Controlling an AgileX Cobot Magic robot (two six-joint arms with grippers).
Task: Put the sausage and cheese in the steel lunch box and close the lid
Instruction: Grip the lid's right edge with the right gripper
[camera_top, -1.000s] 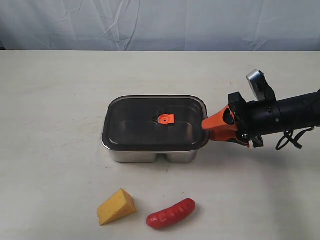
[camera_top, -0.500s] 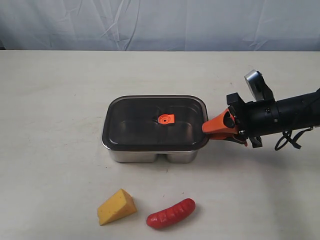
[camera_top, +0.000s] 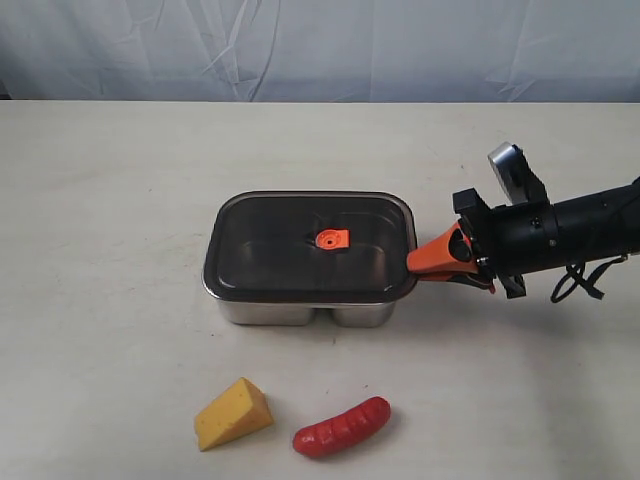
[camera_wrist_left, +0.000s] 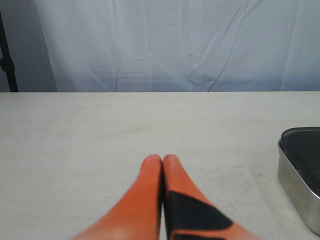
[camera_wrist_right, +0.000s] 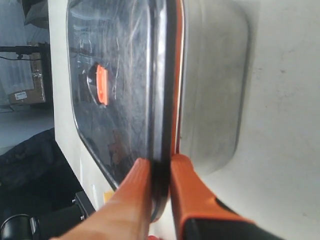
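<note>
The steel lunch box (camera_top: 300, 310) stands mid-table with the dark translucent lid (camera_top: 270, 250) lying on it, its orange valve tab (camera_top: 331, 238) facing up. At the box's right end my right gripper (camera_top: 418, 262) is shut on the lid's edge (camera_wrist_right: 161, 125), one finger above it and one below. The yellow cheese (camera_top: 233, 413) and the red sausage (camera_top: 341, 427) lie side by side on the table in front of the box. My left gripper (camera_wrist_left: 162, 161) is shut with nothing in it; a corner of the box (camera_wrist_left: 300, 172) shows in its wrist view. The left arm is out of the exterior view.
A pale wrinkled cloth (camera_top: 320, 45) hangs behind the table's far edge. The right arm (camera_top: 570, 235) reaches in low from the right side. Bare tabletop (camera_top: 110, 230) stretches left of the box.
The right gripper's fingers have come together on the lid's right edge and sit a touch lower. Box, cheese and sausage have not moved.
</note>
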